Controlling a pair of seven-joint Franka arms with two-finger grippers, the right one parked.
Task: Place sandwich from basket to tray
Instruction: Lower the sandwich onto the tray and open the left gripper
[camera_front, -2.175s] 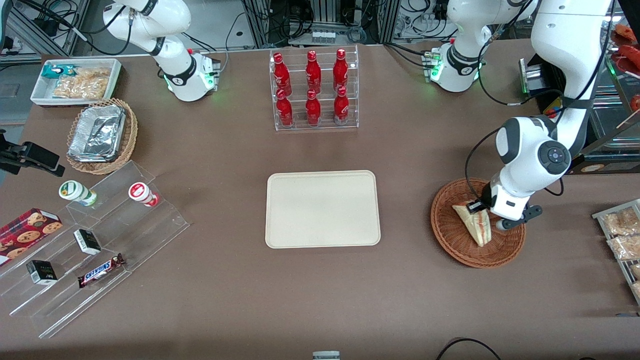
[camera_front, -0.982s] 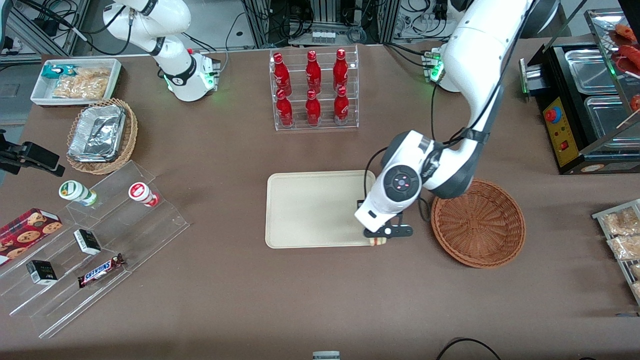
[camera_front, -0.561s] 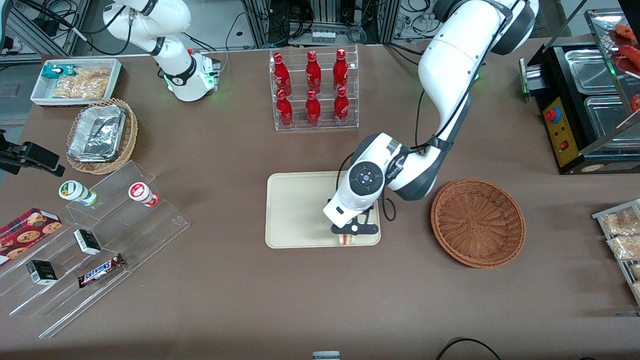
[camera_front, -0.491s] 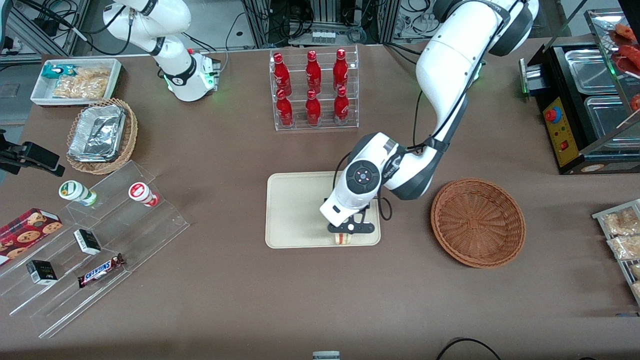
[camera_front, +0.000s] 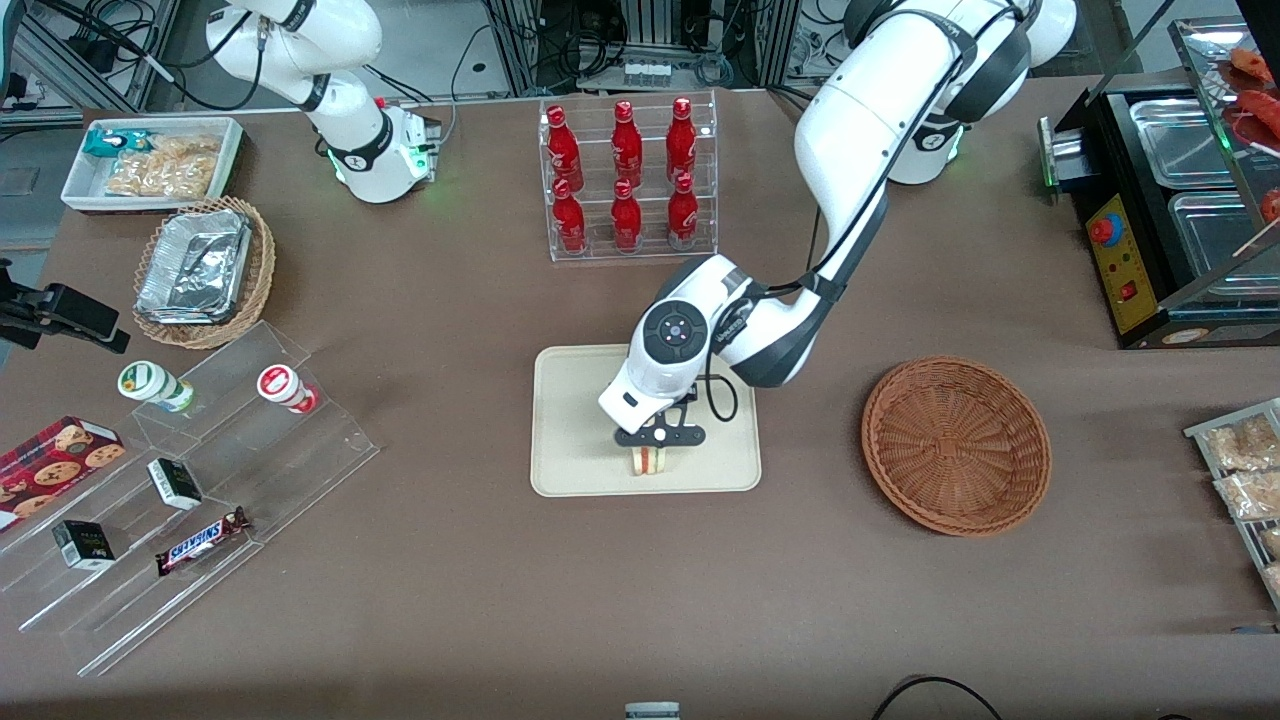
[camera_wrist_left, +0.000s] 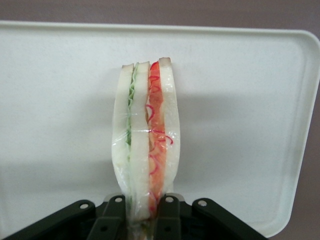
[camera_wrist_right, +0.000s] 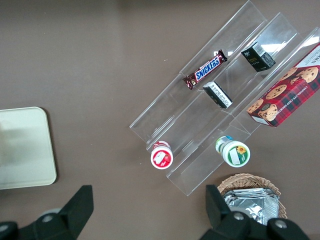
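Observation:
My left gripper hangs over the cream tray, about over its middle. It is shut on the sandwich, a wrapped white wedge with green and red filling. In the left wrist view the sandwich stands on edge between the two black fingers, with the tray below it; whether it touches the tray I cannot tell. The reddish-brown wicker basket sits beside the tray toward the working arm's end of the table, with nothing in it.
A clear rack of red bottles stands farther from the front camera than the tray. Toward the parked arm's end lie a stepped acrylic display with snacks, a wicker basket of foil trays and a white bin of packets. A black appliance stands at the working arm's end.
The gripper lifted the sandwich out of the basket and carried it sideways over the tray. In the last half second it moved further over the tray, toward the parked arm's end.

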